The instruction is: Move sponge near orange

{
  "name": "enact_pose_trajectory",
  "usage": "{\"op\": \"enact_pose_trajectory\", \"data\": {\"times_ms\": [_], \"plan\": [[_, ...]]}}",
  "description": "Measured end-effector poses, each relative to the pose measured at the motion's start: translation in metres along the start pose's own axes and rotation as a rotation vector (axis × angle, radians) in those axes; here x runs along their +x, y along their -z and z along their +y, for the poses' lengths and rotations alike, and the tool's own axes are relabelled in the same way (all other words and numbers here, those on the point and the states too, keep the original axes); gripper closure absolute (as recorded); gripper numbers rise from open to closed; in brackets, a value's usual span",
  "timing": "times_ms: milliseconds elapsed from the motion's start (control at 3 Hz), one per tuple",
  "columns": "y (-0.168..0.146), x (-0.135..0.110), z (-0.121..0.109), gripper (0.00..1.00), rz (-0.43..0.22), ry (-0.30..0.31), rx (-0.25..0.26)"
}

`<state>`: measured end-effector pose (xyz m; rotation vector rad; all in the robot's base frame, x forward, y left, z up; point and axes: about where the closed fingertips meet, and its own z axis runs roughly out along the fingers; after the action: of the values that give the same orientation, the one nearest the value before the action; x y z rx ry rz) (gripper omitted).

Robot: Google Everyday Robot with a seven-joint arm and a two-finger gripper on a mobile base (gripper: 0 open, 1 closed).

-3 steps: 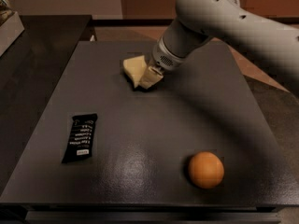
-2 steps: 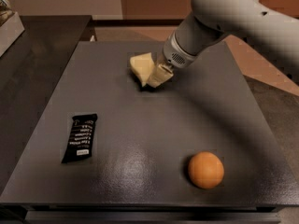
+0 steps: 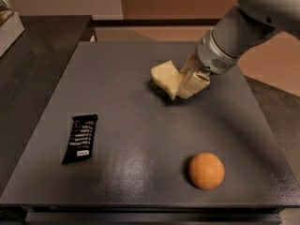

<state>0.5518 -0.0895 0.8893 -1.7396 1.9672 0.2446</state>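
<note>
The pale cream-yellow sponge [image 3: 164,77] is at the middle back of the dark grey table [image 3: 140,172], with a shadow under it. My gripper [image 3: 188,85] comes in from the upper right and is shut on the sponge's right side, its cream fingers [image 3: 197,82] against the foam. The orange [image 3: 206,170] sits on the table at the front right, well apart from the sponge and gripper.
A flat black snack-bar wrapper [image 3: 80,138] with white text lies at the front left of the table. A darker counter [image 3: 33,55] runs along the left, with a pale box [image 3: 9,27] at its far left edge.
The gripper and the sponge have moved together to the right and a little toward the front, closer to the orange. The orange and the wrapper have not moved.
</note>
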Motion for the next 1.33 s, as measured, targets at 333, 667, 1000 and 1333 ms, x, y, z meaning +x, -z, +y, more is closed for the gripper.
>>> {"op": "enact_pose_trajectory", "data": {"times_ms": [333, 667, 1000, 1333], "plan": [[0.018, 0.024, 0.02, 1.0, 0.014, 0.044, -0.03], [0.025, 0.044, 0.034, 1.0, 0.027, 0.054, -0.054], [0.026, 0.06, 0.043, 1.0, 0.035, 0.056, -0.078], [0.028, 0.07, 0.055, 1.0, 0.029, 0.063, -0.101]]}}
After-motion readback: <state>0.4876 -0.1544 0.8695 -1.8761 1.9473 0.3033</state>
